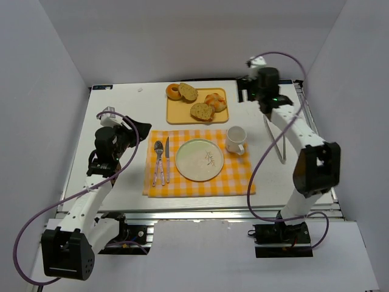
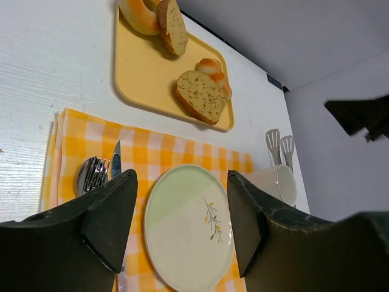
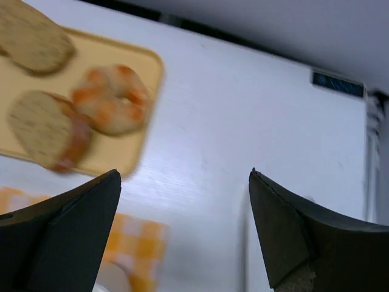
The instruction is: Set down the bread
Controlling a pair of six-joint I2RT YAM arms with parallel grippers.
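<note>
Where the bread (image 1: 188, 92) is found: on the yellow tray (image 1: 180, 114) at the far side of the table (image 1: 121, 103), toward the tray's far left corner, leaned on the bagel (image 1: 173, 91), well apart from the plate (image 1: 189, 169).
Bread's look: an oval slice with tan crumb flecked with dark grains, ringed by a darker brown crust; slightly smaller than the larger slice (image 1: 202, 111), which is set nearer on the same tray, touching a roll (image 1: 216, 100).
Top view only: both arms are shown whole, along with the checked cloth (image 1: 234, 176) under the plate, mug (image 1: 236, 139) and cutlery (image 1: 159, 159).
Left wrist view only: the bread is seen tilted on edge against the bagel, its speckling sharp.
Right wrist view only: the picture is blurred; the bread is cut off at the upper left corner.
Left gripper (image 2: 182, 176): jaws spread apart, nothing held, the plate seen between them.
Right gripper (image 3: 183, 173): jaws wide apart, nothing held, over bare table to the right of the tray.
</note>
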